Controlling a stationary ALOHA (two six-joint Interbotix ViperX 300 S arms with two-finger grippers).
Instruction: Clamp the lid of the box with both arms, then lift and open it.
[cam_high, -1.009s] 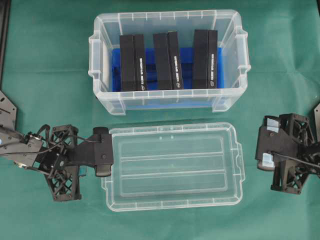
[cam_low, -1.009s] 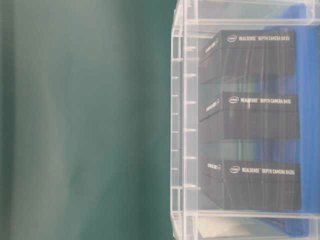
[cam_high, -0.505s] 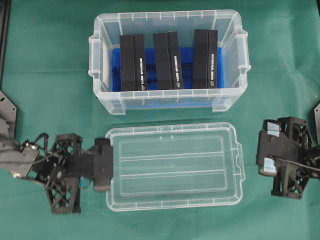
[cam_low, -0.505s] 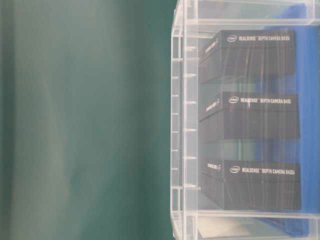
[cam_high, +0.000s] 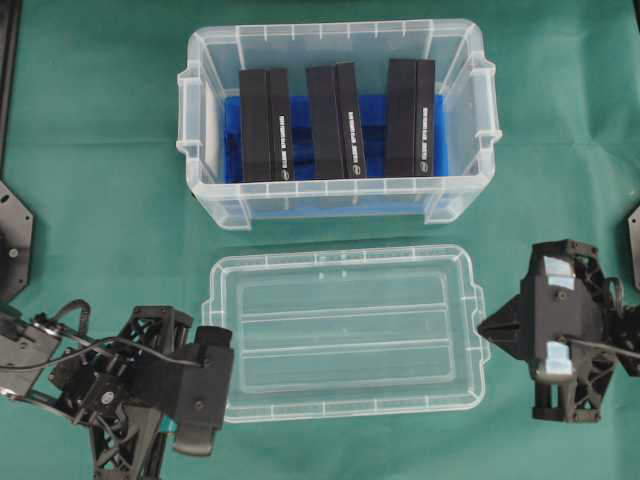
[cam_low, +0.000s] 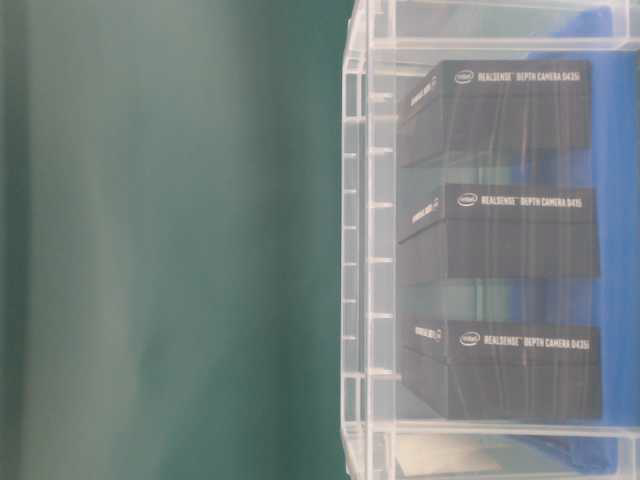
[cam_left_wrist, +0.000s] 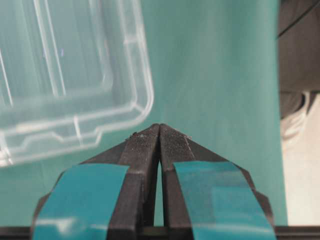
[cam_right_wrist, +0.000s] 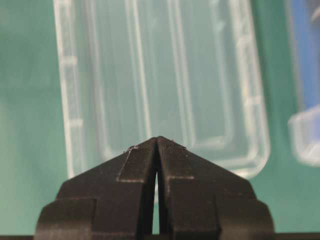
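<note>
Looking down from overhead, we find the left gripper (cam_high: 205, 395) nearest the bottom edge, at the lower left corner of the lid (cam_high: 345, 335). Its wrist view shows the teal-taped fingers (cam_left_wrist: 142, 150) pressed together tip to tip with nothing between them, and the lid's rounded corner lying just beyond the tips, up and to the left, apart from them. Whether the gripper body touches the lid's edge in the overhead view we cannot tell; it sits at least just beside it.

On the other side, the right gripper (cam_high: 488, 328) points its wedge at the lid's right short edge, right at the small side tab. Its wrist view shows the plain black fingers (cam_right_wrist: 142, 152) closed against each other, holding nothing, with the lid stretching away ahead of them.

The lid lies flat on the green cloth (cam_high: 100, 150) between the two arms, its two long raised ribs running left to right. It sits off the box (cam_high: 335, 205), just in front of it, with a strip of cloth showing between them.

Farther back, the box stands open and upright. We see its blue bottom and three black packs (cam_high: 338, 120) standing side by side in a row, with gaps between them. The table-level view shows the same packs (cam_low: 500, 225) through the clear wall, each printed with white lettering.
</note>
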